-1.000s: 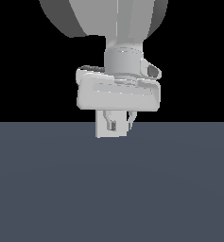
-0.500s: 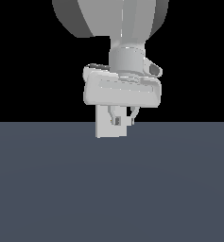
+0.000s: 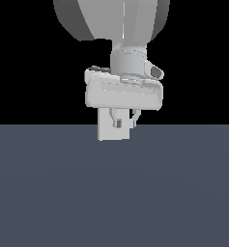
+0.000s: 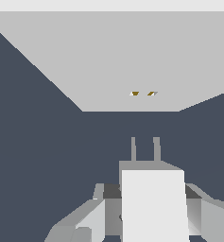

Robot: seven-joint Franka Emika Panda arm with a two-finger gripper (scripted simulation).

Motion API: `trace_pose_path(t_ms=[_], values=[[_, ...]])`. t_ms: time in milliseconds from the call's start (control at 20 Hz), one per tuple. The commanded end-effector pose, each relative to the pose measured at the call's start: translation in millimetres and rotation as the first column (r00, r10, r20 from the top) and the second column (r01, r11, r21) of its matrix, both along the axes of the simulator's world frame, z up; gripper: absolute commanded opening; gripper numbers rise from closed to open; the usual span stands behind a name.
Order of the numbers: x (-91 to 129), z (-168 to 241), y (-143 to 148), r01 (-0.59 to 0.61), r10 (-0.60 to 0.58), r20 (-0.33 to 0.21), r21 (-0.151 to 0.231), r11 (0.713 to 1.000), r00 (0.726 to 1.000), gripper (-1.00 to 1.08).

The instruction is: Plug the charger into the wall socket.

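From the wrist view I have the charger [image 4: 153, 203] right under the camera, a plain white block pinched between the gripper [image 4: 146, 212] fingers [image 4: 80, 220], which flank it on both sides; so the jaws are closed on the charger. Its two thin grey prongs [image 4: 144, 149] stick out ahead, side by side and, as far as I can judge, straight.

Beyond them lies a band of dark floor [image 4: 38, 142], then the socket [image 4: 108, 61], a flat white plate with two tiny yellowish holes [image 4: 143, 93] at its centre. The prongs are still well apart from the plate and nothing has entered.

In the exterior view the gripper [image 3: 123, 123] hangs in front of the socket [image 3: 106, 130], which shows only as a white patch behind the fingers at the floor's far edge; I can't read the gap from there.

To do this well, I would line things up before closing in. The holes sit nearly in line with the prongs, perhaps a touch to one side, so I would trim that sideways error first. I would then keep the block square to the plate and push straight along the prong axis, slowly. A tilted approach would likely jam the tips on the plate face or twist the block in the grip.
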State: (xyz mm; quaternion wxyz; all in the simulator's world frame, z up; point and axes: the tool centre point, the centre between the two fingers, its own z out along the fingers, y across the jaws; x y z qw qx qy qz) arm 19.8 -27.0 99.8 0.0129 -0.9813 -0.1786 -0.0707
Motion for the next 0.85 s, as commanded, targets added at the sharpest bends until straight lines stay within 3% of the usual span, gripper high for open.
trace_pose_path(t_ms=[0,450,800], values=[[6,0,2,0.0,0.0,0.0,0.0,1.0,1.0,-1.0],[34,0,13,0.0,0.0,0.0,-0.001,1.0,1.0,-1.0],[41,0,15,0.0,0.0,0.0,-0.001,1.0,1.0,-1.0]])
